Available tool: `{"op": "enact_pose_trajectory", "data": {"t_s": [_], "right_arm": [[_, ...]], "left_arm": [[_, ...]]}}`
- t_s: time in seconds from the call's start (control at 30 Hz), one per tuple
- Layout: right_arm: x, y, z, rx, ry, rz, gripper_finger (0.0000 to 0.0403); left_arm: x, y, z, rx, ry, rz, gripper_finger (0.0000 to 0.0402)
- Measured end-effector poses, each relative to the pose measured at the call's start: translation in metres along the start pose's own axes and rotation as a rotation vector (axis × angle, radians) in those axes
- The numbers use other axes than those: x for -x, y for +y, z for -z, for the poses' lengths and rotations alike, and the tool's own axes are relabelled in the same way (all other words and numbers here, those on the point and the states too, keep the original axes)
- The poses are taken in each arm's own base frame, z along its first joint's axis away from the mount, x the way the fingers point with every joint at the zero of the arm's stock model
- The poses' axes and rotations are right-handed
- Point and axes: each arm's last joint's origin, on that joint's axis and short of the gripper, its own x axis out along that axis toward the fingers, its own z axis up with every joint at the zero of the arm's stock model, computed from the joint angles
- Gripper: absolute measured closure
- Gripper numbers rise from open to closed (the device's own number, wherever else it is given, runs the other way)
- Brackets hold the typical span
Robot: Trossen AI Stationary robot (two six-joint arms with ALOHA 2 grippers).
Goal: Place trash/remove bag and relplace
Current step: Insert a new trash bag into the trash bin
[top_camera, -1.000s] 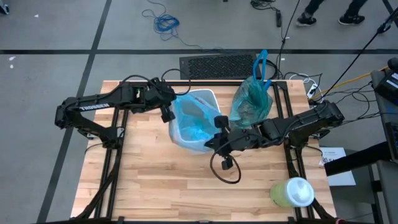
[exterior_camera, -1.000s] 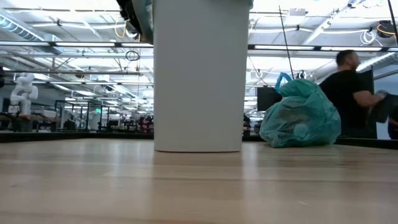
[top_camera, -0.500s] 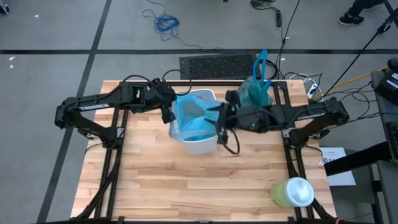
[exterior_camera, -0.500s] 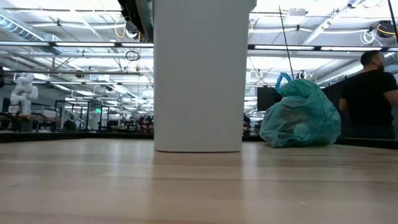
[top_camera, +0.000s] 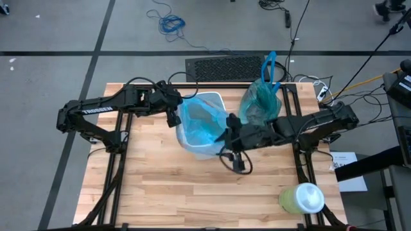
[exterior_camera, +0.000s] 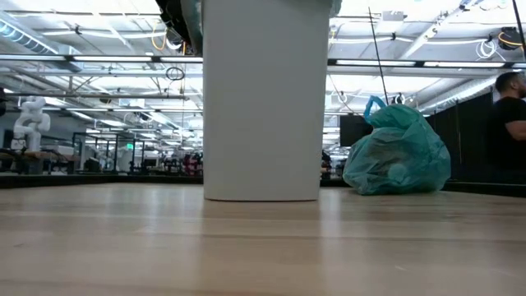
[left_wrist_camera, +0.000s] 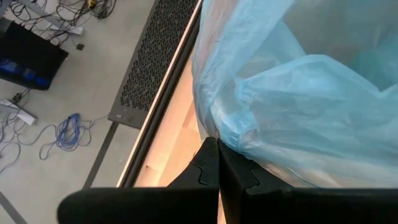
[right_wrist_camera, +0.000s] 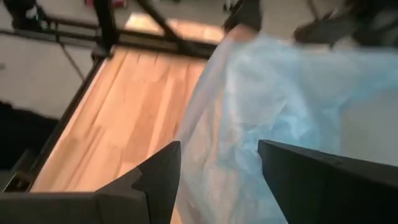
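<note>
A light wooden-plank table (top_camera: 173,192) stands on a grey floor (top_camera: 51,38) crossed by dark lines, with a blue coiled cable (top_camera: 171,24) at 12 o'clock beyond it, while long ceiling lights (exterior_camera: 99,33) brighten the wide hall and a person (exterior_camera: 509,123) stands at 3 o'clock.

light: bright, even overhead | glare: ceiling strips, low view | blur: right wrist view, motion-soft

One camera looked straight down on my whole table (top_camera: 160,186). Another sat at tabletop height, facing level into the room. Both caught the bin (top_camera: 204,149) and green bag (exterior_camera: 396,152). My wrist cameras pressed close on the blue bag (left_wrist_camera: 298,93).
</note>
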Motion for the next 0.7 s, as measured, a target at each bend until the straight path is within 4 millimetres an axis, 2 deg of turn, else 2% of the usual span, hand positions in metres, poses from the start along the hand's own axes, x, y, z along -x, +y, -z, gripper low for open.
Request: {"op": "enact_pose_trajectory", "data": {"t_s": [0.27, 0.5, 0.7], "right_arm": [[-0.004, 0.022, 0.014, 0.011, 0.117, 0.048, 0.0195], [0.006, 0.043, 0.003, 0.066, -0.004, 0.005, 0.0195], [0.017, 0.04, -0.007, 0.081, -0.079, 0.056, 0.0195]], "left_arm": [[0.0, 0.0, 0.0, 0.0, 0.001, 0.0, 0.0402], [0.0, 0.0, 0.0, 0.0, 0.002, 0.0, 0.0402], [0.0, 0.0, 0.0, 0.001, 0.001, -0.001, 0.0402]]}}
